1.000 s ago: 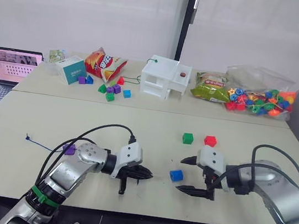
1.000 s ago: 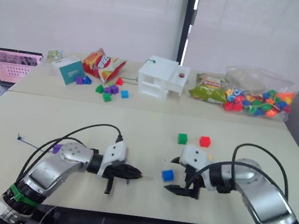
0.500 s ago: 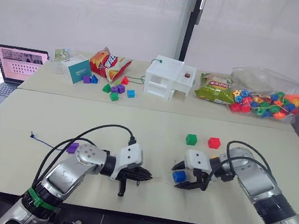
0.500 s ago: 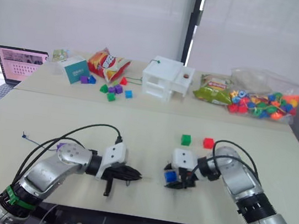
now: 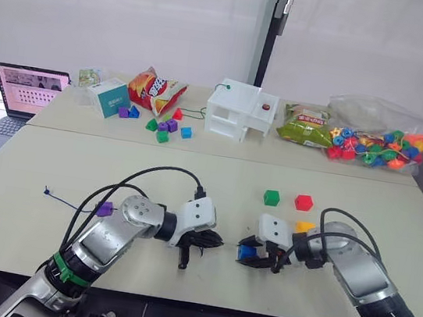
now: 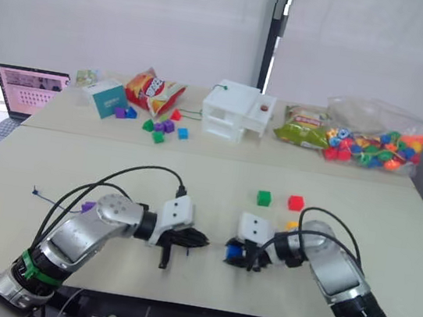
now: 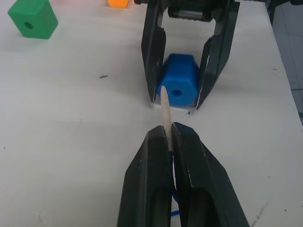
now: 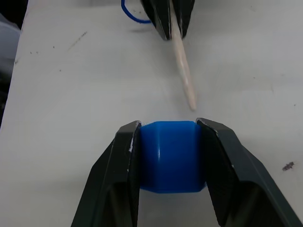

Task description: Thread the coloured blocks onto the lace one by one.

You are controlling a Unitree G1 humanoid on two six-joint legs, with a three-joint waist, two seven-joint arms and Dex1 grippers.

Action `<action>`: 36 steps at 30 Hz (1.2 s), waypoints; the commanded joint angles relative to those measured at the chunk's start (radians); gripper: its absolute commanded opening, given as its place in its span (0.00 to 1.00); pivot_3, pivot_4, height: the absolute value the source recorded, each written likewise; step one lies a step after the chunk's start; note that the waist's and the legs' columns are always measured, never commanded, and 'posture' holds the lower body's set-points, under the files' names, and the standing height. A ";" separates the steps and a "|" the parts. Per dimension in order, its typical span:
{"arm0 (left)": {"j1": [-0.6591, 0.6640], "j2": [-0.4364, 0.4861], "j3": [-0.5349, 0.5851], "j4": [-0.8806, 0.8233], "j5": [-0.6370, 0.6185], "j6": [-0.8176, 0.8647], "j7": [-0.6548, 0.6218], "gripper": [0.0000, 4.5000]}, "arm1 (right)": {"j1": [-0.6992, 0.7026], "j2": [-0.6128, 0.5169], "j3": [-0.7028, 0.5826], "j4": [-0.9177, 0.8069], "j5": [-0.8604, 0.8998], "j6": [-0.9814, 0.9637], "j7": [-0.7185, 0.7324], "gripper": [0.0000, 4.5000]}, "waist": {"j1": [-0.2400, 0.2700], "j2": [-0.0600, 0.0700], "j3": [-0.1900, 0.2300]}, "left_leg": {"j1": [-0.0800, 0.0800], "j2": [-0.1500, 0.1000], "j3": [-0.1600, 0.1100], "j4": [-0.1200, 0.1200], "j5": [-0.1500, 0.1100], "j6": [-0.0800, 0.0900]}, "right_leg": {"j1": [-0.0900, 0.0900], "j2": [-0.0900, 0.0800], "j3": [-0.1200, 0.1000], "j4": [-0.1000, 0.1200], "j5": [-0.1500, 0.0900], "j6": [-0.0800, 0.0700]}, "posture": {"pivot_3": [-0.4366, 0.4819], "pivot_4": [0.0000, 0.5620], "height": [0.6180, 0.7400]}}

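My right gripper is shut on the blue block low over the front of the table; its hole faces the left gripper. My left gripper is shut on the lace, whose pale stiff tip points at that hole from just short of it. The dark blue cord trails back to a knot, passing the purple block. The green block and red block lie side by side beyond the right gripper. The yellow block sits close behind it.
At the table's back stand a laptop, a teal box, a red snack bag, mixed small blocks, a white box, a green snack bag and a clear bag of beads.
The right gripper came in from the right and closed on the blue block. The left gripper moved slightly right, bringing the lace tip closer to the block.
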 commanded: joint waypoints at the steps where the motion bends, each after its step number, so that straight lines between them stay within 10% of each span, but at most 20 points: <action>1: -0.017 0.000 -0.011 -0.013 0.011 0.007 0.004 0.00 | 0.004 -0.001 -0.021 -0.045 0.004 0.036 -0.023 0.29 | 0.000 0.000 0.000 | 0.000 0.000 0.000 0.000 0.000 0.000 | 0.000 0.000 0.000 0.000 0.000 0.000 | 0.48 0.27 1.00; 36: -0.043 -0.064 -0.044 0.032 0.032 -0.016 -0.010 0.00 | 0.030 0.037 -0.023 -0.135 0.025 0.198 -0.119 0.29 | 0.000 0.000 0.000 | 0.001 0.000 0.000 0.002 0.000 0.000 | 0.001 0.001 0.000 0.001 0.000 0.000 | 0.48 0.27 1.00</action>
